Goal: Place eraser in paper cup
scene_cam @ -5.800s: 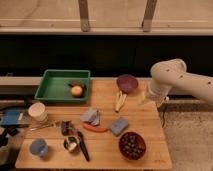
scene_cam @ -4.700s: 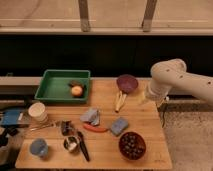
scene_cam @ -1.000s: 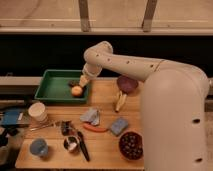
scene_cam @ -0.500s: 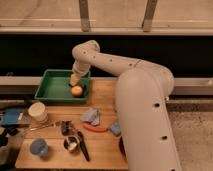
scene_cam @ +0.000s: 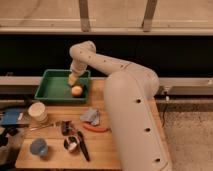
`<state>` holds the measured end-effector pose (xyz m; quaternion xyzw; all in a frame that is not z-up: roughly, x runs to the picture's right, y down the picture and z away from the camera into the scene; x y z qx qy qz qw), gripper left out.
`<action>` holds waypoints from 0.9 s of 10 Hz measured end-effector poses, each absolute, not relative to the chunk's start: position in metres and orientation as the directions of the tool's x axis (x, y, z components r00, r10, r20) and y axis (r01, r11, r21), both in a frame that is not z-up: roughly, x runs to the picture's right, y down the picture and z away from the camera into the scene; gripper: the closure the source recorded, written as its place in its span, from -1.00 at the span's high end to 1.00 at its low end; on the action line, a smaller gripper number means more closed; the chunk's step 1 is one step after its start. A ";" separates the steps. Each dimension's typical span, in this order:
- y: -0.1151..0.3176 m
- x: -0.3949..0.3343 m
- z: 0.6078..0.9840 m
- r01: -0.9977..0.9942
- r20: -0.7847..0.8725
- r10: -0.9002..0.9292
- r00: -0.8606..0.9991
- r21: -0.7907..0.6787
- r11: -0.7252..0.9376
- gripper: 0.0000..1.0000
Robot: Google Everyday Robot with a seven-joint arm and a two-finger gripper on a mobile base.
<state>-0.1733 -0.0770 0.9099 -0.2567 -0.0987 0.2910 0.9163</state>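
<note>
My gripper (scene_cam: 73,79) hangs over the green tray (scene_cam: 50,90) at the back left of the table, fingers pointing down just above and left of an orange ball (scene_cam: 76,90). It is open with nothing between the fingers. A small dark block, the eraser (scene_cam: 84,88), lies in the tray against the ball's right side, partly hidden. The cream-white paper cup (scene_cam: 37,111) stands upright on the table in front of the tray's left end, well apart from the gripper.
My arm's large white body (scene_cam: 132,120) covers the right half of the table. In front lie a grey-blue crumpled cloth (scene_cam: 91,116), a red tool (scene_cam: 96,128), a small metal cup (scene_cam: 71,144), a blue cup (scene_cam: 38,147) and a black tool (scene_cam: 83,146).
The arm has swung from the table's right side leftward, and the gripper has come down over the green tray near the orange ball. Nothing on the table has moved.
</note>
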 end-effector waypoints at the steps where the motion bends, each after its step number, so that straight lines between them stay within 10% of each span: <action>1: -0.076 -0.175 0.913 -0.489 0.031 0.585 0.810 -0.514 0.705 0.33; 9: -0.065 -0.190 0.935 -0.521 0.025 0.586 0.810 -0.428 0.738 0.33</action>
